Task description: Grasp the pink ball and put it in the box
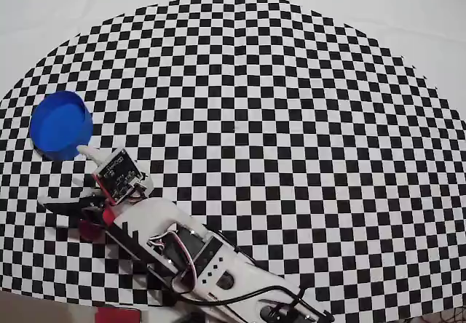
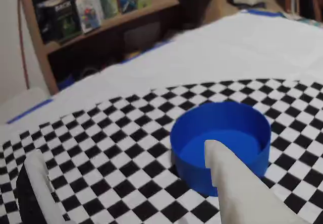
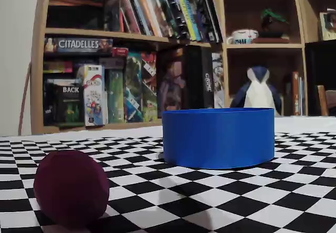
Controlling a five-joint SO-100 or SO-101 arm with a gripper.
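Note:
The pink ball (image 3: 71, 188) lies on the checkered mat at the near left of the fixed view, apart from the box (image 3: 218, 137) to its right. The box is a round blue container that looks empty from above (image 1: 60, 125). My gripper (image 1: 64, 176) is open just below the box in the overhead view, its white finger tip almost at the box's wall. In the wrist view the gripper (image 2: 123, 151) holds nothing, and the mat and part of the box show between the white fingers (image 2: 229, 183). The box (image 2: 222, 133) stands right ahead. The ball does not show in the wrist view. I cannot pick it out in the overhead view.
The arm (image 1: 182, 250) reaches in from the bottom right of the overhead view. A red object (image 1: 109, 314) sits at the bottom edge. The mat (image 1: 291, 119) lies on a white cloth. A bookshelf (image 3: 121, 60) with games stands behind the table.

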